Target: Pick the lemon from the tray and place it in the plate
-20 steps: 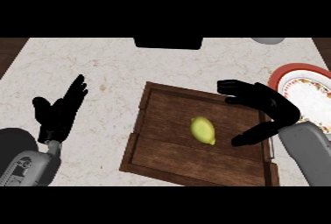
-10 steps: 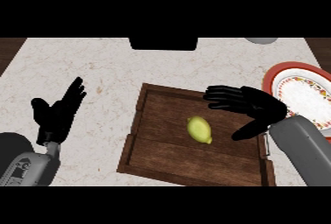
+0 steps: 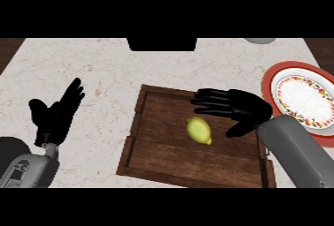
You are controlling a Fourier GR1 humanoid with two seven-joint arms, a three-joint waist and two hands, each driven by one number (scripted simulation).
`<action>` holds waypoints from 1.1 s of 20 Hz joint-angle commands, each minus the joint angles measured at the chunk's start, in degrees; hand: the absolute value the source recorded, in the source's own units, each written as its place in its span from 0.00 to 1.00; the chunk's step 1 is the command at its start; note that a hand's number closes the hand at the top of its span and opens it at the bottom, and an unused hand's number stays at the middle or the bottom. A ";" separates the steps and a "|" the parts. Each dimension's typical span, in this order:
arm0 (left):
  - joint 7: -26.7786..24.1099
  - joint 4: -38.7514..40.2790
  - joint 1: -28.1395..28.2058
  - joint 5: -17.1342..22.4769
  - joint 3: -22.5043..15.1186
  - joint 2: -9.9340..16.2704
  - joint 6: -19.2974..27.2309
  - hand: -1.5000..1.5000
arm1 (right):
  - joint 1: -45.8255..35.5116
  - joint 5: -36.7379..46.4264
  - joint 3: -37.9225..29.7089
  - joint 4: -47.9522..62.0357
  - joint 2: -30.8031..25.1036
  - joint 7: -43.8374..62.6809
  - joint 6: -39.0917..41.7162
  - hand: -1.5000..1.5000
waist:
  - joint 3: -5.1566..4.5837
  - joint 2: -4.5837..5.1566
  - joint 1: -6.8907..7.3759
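A yellow lemon [image 3: 199,130] lies near the middle of a dark wooden tray [image 3: 163,163]. My right hand [image 3: 244,108] hovers over the tray just right of and above the lemon, fingers spread toward the left and thumb pointing down, holding nothing. A white plate [image 3: 312,79] with a red patterned rim sits on the counter at the right edge, beside the tray. At the left, over the bare counter, my left hand [image 3: 55,114] rests open with its fingers up.
The counter is pale speckled stone [image 3: 98,70]. A black object [image 3: 161,43] stands at the back edge in the middle, and part of a grey object [image 3: 261,40] shows at the back right.
My right hand has moved left over the tray, from its right side to just beside the lemon. The lemon, plate and left hand have stayed put.
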 commanded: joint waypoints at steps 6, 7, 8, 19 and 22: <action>1.52 0.49 -0.16 -0.80 3.53 -0.34 -3.16 0.50 | 3.80 11.76 2.30 -1.13 5.31 2.30 -6.09 0.00 | -0.02 -0.11 -0.47; 0.91 -4.15 3.80 -3.24 1.44 -2.57 -0.22 0.50 | 0.02 9.91 -0.07 -7.46 3.18 6.79 2.58 0.00 | -0.03 -0.25 -0.44; -1.61 1.98 1.15 -1.72 4.90 -1.73 -3.58 0.50 | 0.48 12.11 -0.43 -2.18 4.52 2.90 -0.86 0.00 | -0.03 -0.10 -0.42; -0.06 0.56 0.55 -4.96 5.49 -4.51 -4.27 0.50 | -0.20 20.04 -2.84 0.15 11.75 7.08 -4.03 0.00 | -0.02 -0.09 -0.32; 1.10 1.34 -0.65 -5.57 5.43 -5.75 -4.55 0.50 | 1.46 23.11 -2.65 1.08 10.98 5.47 -5.53 0.00 | -0.02 -0.09 -0.43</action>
